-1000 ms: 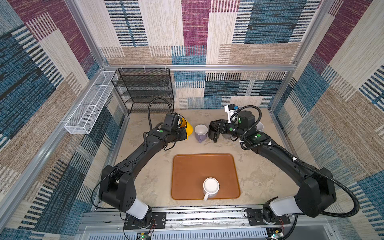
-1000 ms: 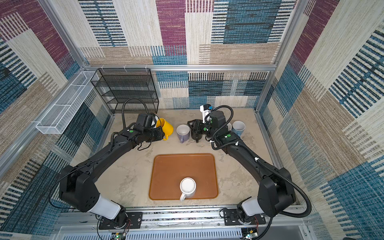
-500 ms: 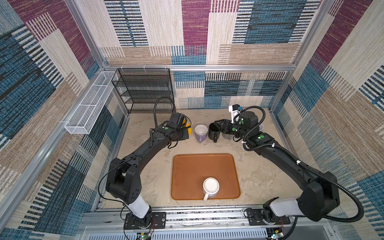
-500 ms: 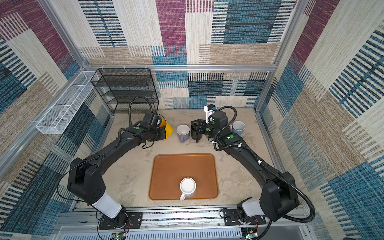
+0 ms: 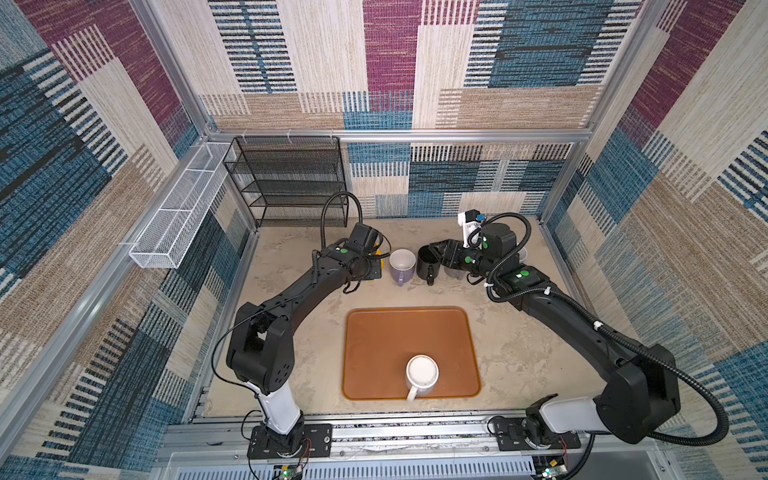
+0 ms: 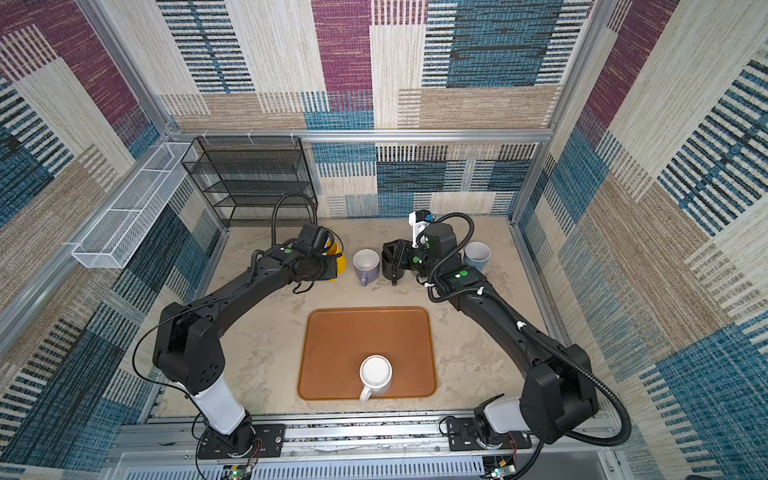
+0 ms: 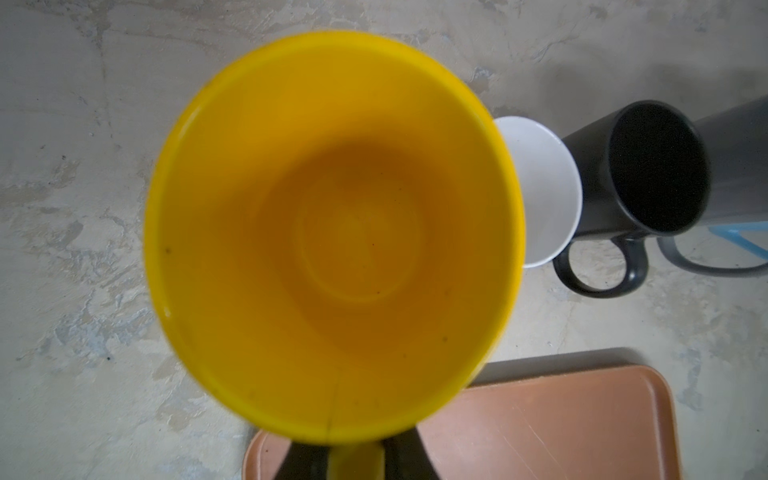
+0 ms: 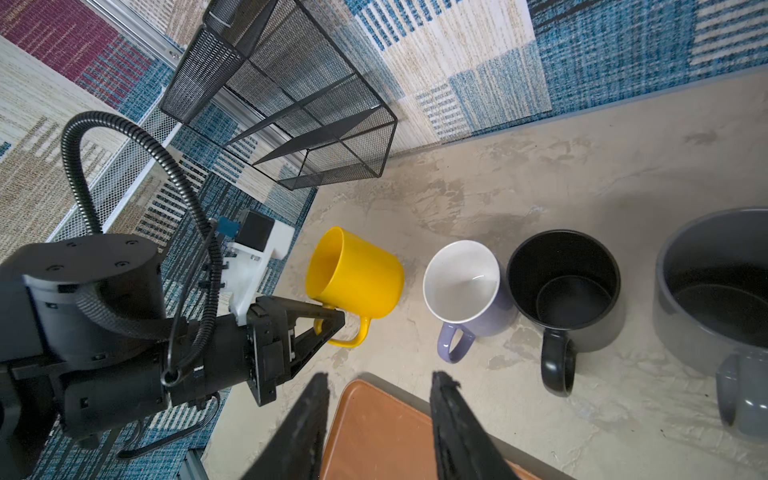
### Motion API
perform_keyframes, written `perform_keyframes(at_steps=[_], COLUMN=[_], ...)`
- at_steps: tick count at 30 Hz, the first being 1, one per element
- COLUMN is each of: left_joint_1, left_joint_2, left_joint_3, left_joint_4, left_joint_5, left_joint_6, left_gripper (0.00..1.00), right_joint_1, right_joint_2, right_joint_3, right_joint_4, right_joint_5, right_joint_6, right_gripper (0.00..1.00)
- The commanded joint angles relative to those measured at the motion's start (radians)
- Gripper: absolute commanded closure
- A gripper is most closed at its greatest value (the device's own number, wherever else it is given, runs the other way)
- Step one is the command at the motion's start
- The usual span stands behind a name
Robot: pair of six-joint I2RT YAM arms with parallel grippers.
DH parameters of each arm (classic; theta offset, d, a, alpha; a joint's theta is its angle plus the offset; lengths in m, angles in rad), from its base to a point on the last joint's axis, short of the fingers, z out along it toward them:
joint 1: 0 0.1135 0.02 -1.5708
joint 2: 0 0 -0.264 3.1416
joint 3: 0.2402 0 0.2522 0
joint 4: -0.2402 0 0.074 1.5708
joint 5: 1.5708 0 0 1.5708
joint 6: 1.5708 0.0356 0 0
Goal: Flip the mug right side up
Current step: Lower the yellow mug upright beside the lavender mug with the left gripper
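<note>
— Behind the tray [image 5: 374,332], at the left end of the row of mugs, we see the yellow mug [image 8: 361,282] tipped on its side, mouth toward the left wrist, base toward the purple mug [image 8: 465,286].
— And we see the left fingers [image 8: 328,322] pinched tight on its handle. Does its wall touch the table [image 5: 507,365]?
— We cannot tell. From the left wrist we look straight into its hollow.
— What differs from a second ago?
— In both top views the yellow then showed as a broad patch beside the wrist. Now only slivers show from under it, in the same spot. The left arm's shoulder link has swung in toward the tray, and the wrist has come over the mug.
— And the right side?
— We see the right fingers [image 8: 313,403] standing apart with nothing between them; a corner of the tray shows beyond the gap. They hang near the black mug [image 8: 563,286]. That wrist has drifted a little toward the right wall since then.
— The rest?
— Purple and black stand upright, mouths up, where they stood, with the grey mug [image 8: 715,291] just beside the black one. The white mug [image 5: 422,372] sits on the near part of the tray, handle toward the near edge, unmoved.
</note>
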Motion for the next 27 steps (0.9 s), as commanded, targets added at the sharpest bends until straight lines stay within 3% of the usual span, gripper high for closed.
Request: perform_keyframes(at_steps=[1,10,27], left_joint_1=[0.001,-0.001,-0.001], left_joint_2=[0.032,0.119,0.238], left_joint_3=[0.044,0.098,0.152], left_joint_4=[0.002,-0.012,-0.01], left_joint_5=[-0.051,-0.122,-0.128], left_joint_6=[0.037,0.037,0.029], left_gripper=[1.0,1.0,1.0], right_joint_1=[-0.001,-0.003,-0.004], right_joint_2=[-0.009,-0.012,0.009], right_joint_3=[-0.003,-0.006,-0.002], right_joint_4=[0.011,0.001,-0.006], right_joint_5=[0.016,0.025,0.021], right_joint_6=[-0.006,-0.009,-0.015], right_gripper=[0.57,0.57,0.57])
